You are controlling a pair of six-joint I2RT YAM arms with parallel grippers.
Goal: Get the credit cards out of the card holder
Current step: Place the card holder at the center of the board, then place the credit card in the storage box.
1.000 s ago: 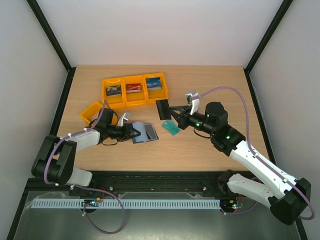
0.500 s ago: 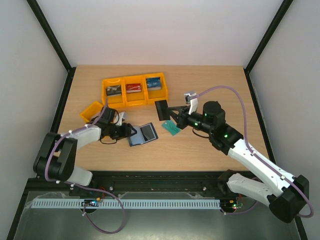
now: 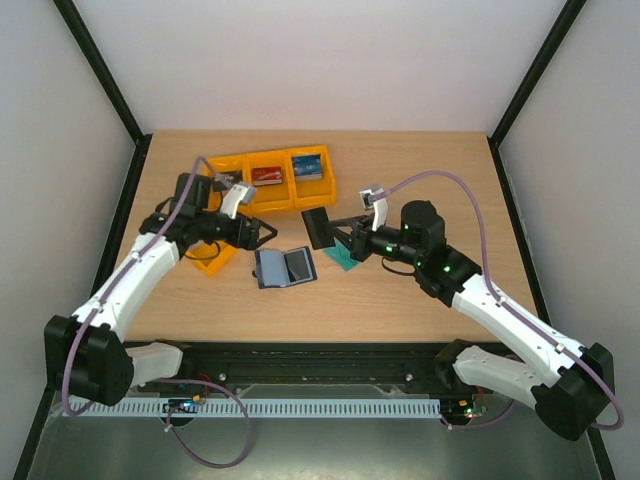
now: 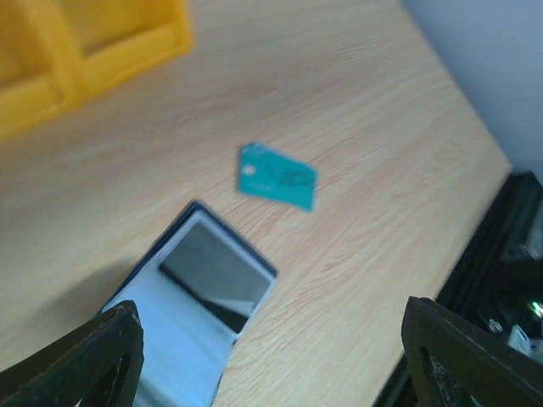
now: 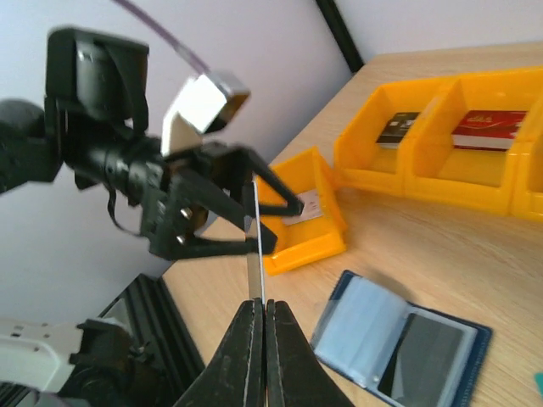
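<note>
While the left pincer (image 3: 262, 232) hangs near the lone orange bin (image 5: 307, 251) with its fingers spread wide and nothing between them, the card holder (image 3: 285, 267) lies open on the counter (image 3: 420, 170), one sleeved card (image 3: 298, 264) dark inside it. The right pincer (image 5: 258, 303) is clamped on a credit card (image 3: 319, 226) (seen edge-on from its own wrist), held above the counter beside the teal card (image 3: 343, 258).

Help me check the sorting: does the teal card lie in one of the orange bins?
No, the teal card lies on the bare table beside the open card holder, outside the orange bins.
</note>
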